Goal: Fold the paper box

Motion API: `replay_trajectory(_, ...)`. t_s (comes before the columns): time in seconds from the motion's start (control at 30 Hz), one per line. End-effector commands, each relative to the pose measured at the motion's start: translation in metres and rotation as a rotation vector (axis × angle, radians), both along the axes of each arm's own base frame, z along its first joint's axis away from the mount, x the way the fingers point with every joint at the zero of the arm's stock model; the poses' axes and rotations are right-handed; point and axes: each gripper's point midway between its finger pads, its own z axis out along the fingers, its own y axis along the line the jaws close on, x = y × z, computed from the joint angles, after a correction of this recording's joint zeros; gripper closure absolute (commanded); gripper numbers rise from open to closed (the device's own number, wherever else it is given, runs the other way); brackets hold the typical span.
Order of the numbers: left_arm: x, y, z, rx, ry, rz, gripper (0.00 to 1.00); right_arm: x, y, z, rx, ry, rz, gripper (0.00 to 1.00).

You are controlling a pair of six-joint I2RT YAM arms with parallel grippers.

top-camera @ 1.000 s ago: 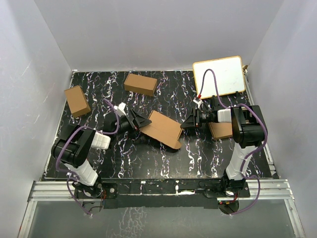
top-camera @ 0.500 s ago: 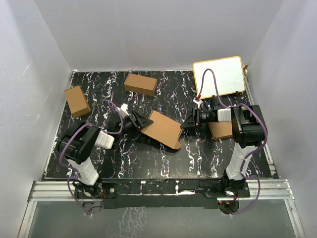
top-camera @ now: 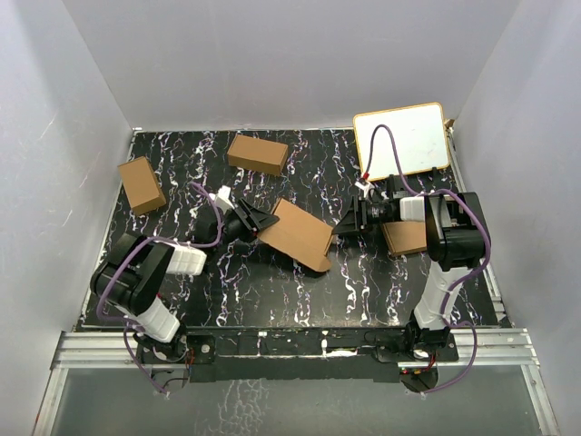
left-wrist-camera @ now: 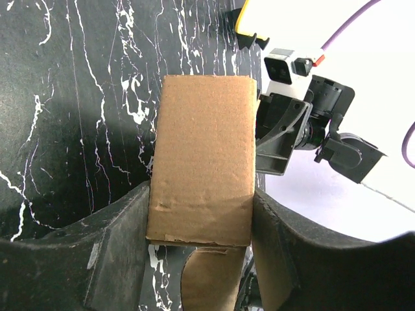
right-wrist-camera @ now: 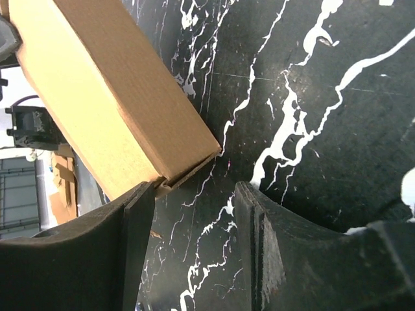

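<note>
The paper box [top-camera: 300, 234] is a slim brown carton lying slantwise in the middle of the black marbled table. My left gripper [top-camera: 263, 222] holds its left end. In the left wrist view the box [left-wrist-camera: 202, 155] fills the gap between both fingers of that gripper [left-wrist-camera: 201, 194], and a rounded flap [left-wrist-camera: 207, 278] hangs below it. My right gripper [top-camera: 343, 227] sits at the box's right end. In the right wrist view this gripper [right-wrist-camera: 194, 194] is open over bare table, and the box's corner [right-wrist-camera: 110, 97] rests against the tip of one finger [right-wrist-camera: 139, 214].
Two shorter brown cartons lie at the far left [top-camera: 142, 184] and far centre [top-camera: 258, 153]. A white board with a yellow rim [top-camera: 402, 141] stands at the far right. Another brown carton [top-camera: 406, 238] lies under the right arm. White walls enclose the table.
My left gripper has closed from wide open onto the box's left end. My right gripper has opened and let go of the right end. The box has barely shifted.
</note>
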Motion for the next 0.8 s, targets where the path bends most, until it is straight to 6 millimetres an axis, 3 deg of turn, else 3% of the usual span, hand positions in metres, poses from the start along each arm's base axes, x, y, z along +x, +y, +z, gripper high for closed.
replay_trajectory(0.0,0.002,0.004,0.024,-0.01,-0.053,0.026,0.52,0.017,-0.007,0.015,-0.026,-0.107,-0.004,0.44)
replay_trajectory(0.37,0.003,0.022,0.031,0.053,0.054,0.137,0.67,0.026,-0.019,0.057,-0.099,-0.323,0.037,0.43)
replay_trajectory(0.57,0.003,0.028,0.042,0.075,0.157,0.182,0.69,0.024,-0.019,0.104,-0.13,-0.577,0.106,0.38)
replay_trajectory(0.67,0.002,0.032,0.043,0.1,0.232,0.214,0.69,0.018,-0.013,0.127,-0.157,-0.737,0.162,0.31)
replay_trajectory(0.77,0.002,0.038,0.046,0.127,0.316,0.267,0.68,0.007,0.002,0.155,-0.201,-0.953,0.233,0.15)
